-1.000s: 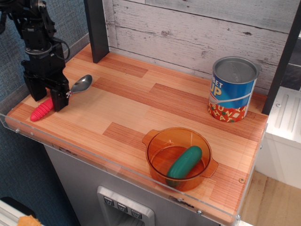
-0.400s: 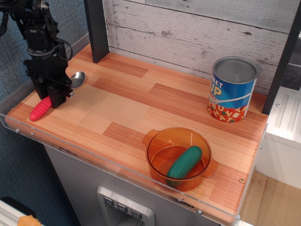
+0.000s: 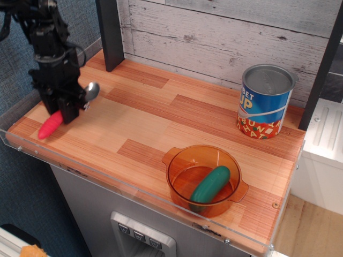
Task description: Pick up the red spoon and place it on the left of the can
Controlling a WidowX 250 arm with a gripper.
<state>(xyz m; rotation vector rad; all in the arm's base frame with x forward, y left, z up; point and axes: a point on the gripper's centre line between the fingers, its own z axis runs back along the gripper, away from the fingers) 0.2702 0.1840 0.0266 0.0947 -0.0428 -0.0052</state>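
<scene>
The red spoon (image 3: pixel 50 126) is at the far left of the wooden table, its red-pink handle sticking out below my gripper and its silver bowl (image 3: pixel 91 90) to the right of it. My gripper (image 3: pixel 62 111) is shut on the spoon's middle and holds it slightly raised and tilted. The can (image 3: pixel 264 101), blue label with yellow letters and a grey top, stands upright at the back right, far from the gripper.
An orange transparent pot (image 3: pixel 204 180) holding a green cucumber-shaped toy (image 3: pixel 210 184) sits at the front right. A dark post (image 3: pixel 110 33) stands at the back left. A clear plastic lip (image 3: pixel 134 193) runs along the table's front edge.
The gripper closed on the spoon's middle and lifted it a little; the handle now tilts off the table and the bowl is still just to the right of the gripper.
</scene>
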